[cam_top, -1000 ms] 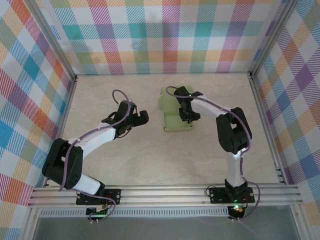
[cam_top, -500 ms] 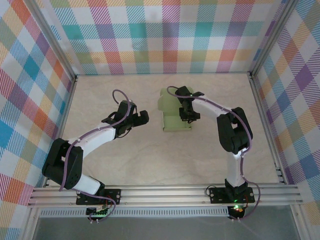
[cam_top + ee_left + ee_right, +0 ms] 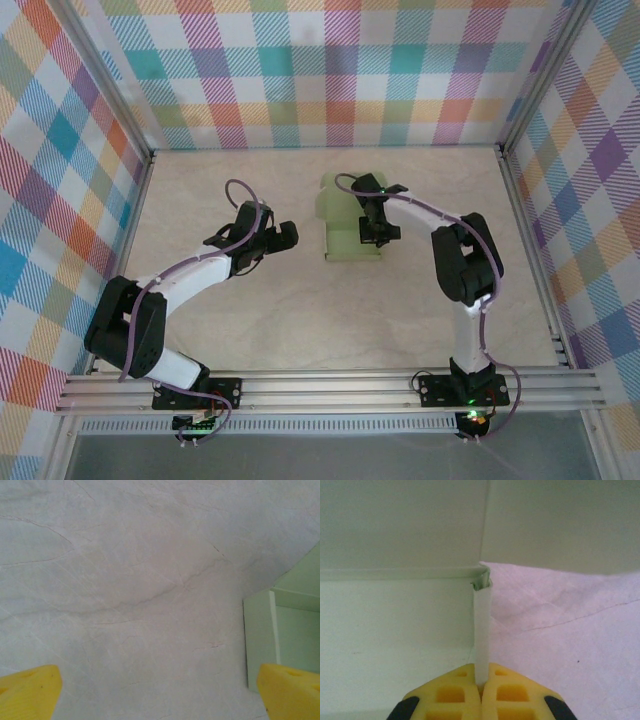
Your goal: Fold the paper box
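Your right pincer [image 3: 481, 680] is clamped shut on the paper box [image 3: 395, 630]. It is pinching a thin upright wall strip at the box's right side, near a corner, with both jaws pressed onto the card. The box sits on the worktop [image 3: 260, 320], slightly right of centre and toward the back, with pale green flaps folded up. Your left pincer [image 3: 280, 238] has its jaws spread wide and holds nothing. It sits above the worktop just left of the box, not touching it.
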`<action>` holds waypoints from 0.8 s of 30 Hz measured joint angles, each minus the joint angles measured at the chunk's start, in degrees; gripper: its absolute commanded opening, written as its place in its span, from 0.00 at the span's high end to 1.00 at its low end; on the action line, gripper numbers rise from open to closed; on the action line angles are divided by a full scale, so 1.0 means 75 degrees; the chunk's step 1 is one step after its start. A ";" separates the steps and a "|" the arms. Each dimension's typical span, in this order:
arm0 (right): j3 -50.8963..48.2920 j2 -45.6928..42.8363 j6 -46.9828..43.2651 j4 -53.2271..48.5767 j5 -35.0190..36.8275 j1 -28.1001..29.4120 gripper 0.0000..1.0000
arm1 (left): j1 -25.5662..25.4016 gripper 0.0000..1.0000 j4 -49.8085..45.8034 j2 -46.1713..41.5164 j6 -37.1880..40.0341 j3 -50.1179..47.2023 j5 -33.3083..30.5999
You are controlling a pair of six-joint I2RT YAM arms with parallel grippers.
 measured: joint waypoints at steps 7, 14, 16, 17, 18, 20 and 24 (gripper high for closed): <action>0.0012 0.0052 -0.0009 -0.0006 0.0239 0.0023 1.00 | 0.0000 0.00 0.0000 0.0102 0.0000 0.0000 0.0067; 0.0449 0.0469 -0.0119 -0.0309 0.1204 0.0248 1.00 | 0.0000 0.00 0.0111 0.0102 0.0000 0.0000 0.0085; 0.0542 0.0568 -0.0140 -0.0391 0.1480 0.0341 1.00 | 0.0000 0.00 0.0140 0.0102 0.0000 0.0000 0.0082; 0.0583 0.0612 -0.0143 -0.0425 0.1609 0.0385 1.00 | 0.0000 0.00 0.0149 0.0102 0.0000 0.0000 0.0085; 0.0624 0.0650 -0.0143 -0.0469 0.1682 0.0414 1.00 | 0.0000 0.00 0.0149 0.0102 0.0000 0.0000 0.0087; 0.0679 0.0688 -0.0143 -0.0527 0.1728 0.0425 1.00 | 0.0000 0.00 0.0154 0.0102 0.0000 0.0000 0.0105; 0.0653 0.0624 -0.0119 -0.0513 0.1515 0.0364 0.82 | 0.0000 0.00 0.0160 0.0102 0.0000 0.0000 0.0117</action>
